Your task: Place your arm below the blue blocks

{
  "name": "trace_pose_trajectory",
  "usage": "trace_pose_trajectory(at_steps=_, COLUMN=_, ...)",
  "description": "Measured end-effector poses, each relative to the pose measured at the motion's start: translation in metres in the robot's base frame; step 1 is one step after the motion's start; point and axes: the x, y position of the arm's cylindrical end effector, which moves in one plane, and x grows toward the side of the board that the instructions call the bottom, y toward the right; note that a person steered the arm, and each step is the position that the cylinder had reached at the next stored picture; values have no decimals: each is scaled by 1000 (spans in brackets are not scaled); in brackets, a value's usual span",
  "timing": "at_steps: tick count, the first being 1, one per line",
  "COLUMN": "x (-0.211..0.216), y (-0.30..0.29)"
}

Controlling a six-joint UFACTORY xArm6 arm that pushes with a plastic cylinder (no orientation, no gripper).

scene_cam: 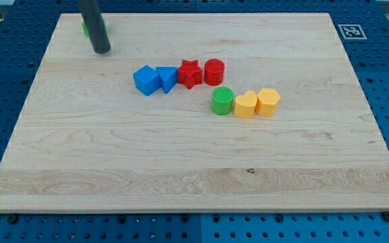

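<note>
Bare wooden board fills the view's bottom, while my tip, a plain rod with no pincer to open or close, rests top left, half hiding a green block, well apart from the blue cube and the blue wedge-like block, which look light, hard and easily nudged

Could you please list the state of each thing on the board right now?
My tip: near the view's top left, touching no blue block.
Green block: mostly hidden behind the rod.
Blue cube: touching the blue wedge.
Red star: beside the red cylinder.
Green cylinder: upright.
Two yellow blocks: side by side.
</note>
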Motion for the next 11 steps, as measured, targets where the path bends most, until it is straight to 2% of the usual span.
trace_pose_trajectory(at_steps=2, x=40, y=0)
trace_pose_trajectory(at_steps=6, x=83, y=0)
trace_pose_trajectory(at_steps=8, x=132, y=0)
trace_pose_trajectory(at_steps=9, x=156, y=27)
trace_pose_trajectory(at_steps=11, x=181, y=137)
